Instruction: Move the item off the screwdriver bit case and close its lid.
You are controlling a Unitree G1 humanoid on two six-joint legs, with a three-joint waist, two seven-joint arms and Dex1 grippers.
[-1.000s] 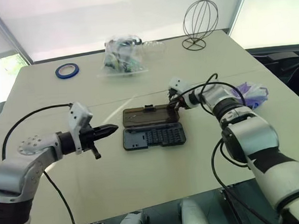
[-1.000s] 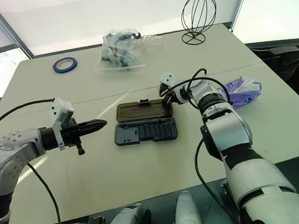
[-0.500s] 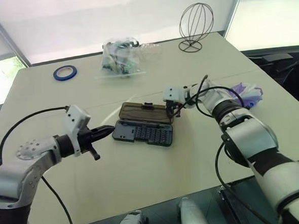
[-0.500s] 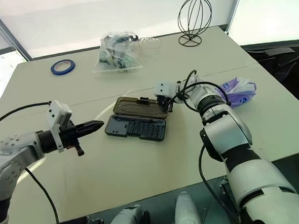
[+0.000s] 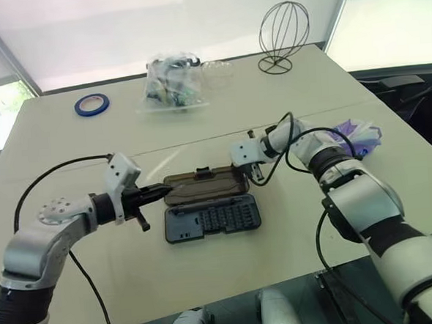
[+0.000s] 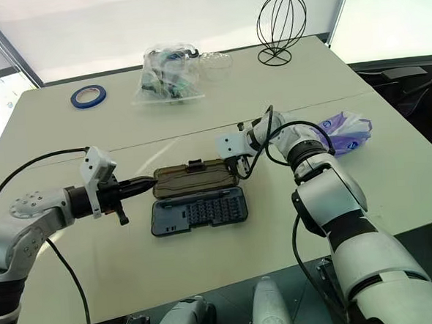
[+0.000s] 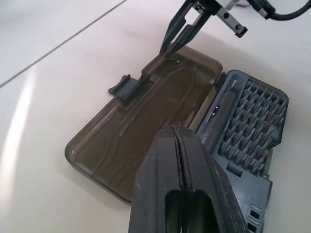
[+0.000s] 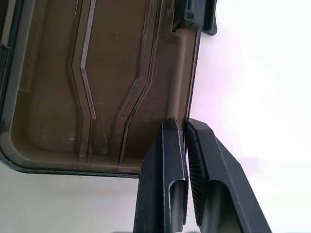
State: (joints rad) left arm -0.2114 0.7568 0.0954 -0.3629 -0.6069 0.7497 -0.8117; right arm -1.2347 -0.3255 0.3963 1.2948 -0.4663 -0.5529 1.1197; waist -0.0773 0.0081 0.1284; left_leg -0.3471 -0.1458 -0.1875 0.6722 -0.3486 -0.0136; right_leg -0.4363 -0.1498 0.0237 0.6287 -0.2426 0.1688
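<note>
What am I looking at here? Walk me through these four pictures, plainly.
A two-armed humanoid robot stands at a pale table. Two pictures come from cameras in its head, looking down over its arms; the other two come from a camera on each wrist, looking along that arm's black fingers.

On the table lies the screwdriver bit case, open, with the lid folded flat behind it. The left gripper, shut, points at one end of the lid; the right gripper, shut, has its tips at the lid's other edge. The right holds the lid's rim; the left holds nothing.

The item, a purple-and-white packet, lies off to the right. Farther back: blue tape, a clear bag of parts, a wire stand.
</note>
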